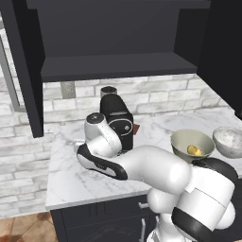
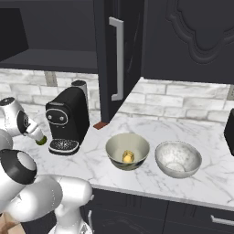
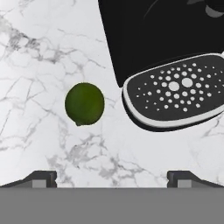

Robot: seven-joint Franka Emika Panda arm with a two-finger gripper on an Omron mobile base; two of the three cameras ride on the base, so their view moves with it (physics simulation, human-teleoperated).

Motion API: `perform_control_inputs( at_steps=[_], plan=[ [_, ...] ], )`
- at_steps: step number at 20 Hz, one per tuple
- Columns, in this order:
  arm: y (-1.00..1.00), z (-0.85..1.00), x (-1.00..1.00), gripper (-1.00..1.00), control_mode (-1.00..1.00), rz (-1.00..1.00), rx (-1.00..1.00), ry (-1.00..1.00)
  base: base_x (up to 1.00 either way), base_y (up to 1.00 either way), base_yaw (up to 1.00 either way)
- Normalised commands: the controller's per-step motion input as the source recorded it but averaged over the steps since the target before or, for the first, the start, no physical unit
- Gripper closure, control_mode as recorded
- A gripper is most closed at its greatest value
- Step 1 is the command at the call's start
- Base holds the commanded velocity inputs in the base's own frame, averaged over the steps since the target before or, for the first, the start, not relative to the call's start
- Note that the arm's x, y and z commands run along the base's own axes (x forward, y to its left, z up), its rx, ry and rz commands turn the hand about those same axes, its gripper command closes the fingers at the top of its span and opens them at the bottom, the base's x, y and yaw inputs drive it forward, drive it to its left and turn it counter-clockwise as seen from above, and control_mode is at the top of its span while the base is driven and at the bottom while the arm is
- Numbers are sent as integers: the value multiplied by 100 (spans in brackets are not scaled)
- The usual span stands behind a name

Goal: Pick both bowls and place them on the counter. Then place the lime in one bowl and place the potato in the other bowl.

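- The two-finger gripper [image 3: 112,177] hung above the white marble counter with grey veins [image 3: 39,48], its two dark fingertips [image 3: 39,178] spread as wide as they go, nothing between them.
- And there was the lime, a small dark green ball [image 3: 84,103], lying on the bare marble ahead of the fingertips, nearer the left one in the hand view, untouched.
- Just beside the lime sat the black coffee machine [image 3: 162,35], its oval perforated drip tray [image 3: 177,92] close to the lime but apart from it.
- From the right base view, the lime [image 2: 41,140] peeked out under the white arm's hand, just left of the coffee machine [image 2: 67,119] and its drip tray [image 2: 63,146].
- Over to the right on the counter [image 2: 201,178], both bowls stood upright, side by side, close together but not touching.
- The olive-beige bowl with dark blotches outside [image 2: 127,151] held the potato, a small golden-yellow oval lump [image 2: 128,157], down at its bottom.
- The white bowl with grey marbling [image 2: 178,158] stood just to its right, pale inside.
- The left base view agreed: olive-beige bowl [image 1: 192,144] with the potato [image 1: 194,150] inside, marbled bowl [image 1: 229,141] beside it at the frame's right edge, the counter [image 1: 71,182] running under the arm.
- The coffee machine [image 1: 117,120] stood behind the arm's wrist there, against the pale brick wall [image 1: 156,97].
- A dark open shelf [image 1: 118,66] hung above the counter in that view.
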Motion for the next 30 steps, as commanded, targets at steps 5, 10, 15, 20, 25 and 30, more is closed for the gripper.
perform_control_inputs(
  at_steps=[5,10,15,20,25,30],
  plan=[
    [0,-5,16,-100,-100,-9,1,0,0,0,0],
    [0,-3,24,-100,-100,-9,0,1,0,0,0],
    [7,-12,25,-100,-100,-6,1,7,0,0,0],
    [11,-28,15,-100,-100,-3,0,10,0,0,0],
    [10,-17,17,-100,-100,-2,0,3,0,0,0],
    [13,-3,14,-100,-100,-2,0,0,0,0,0]
  ],
)
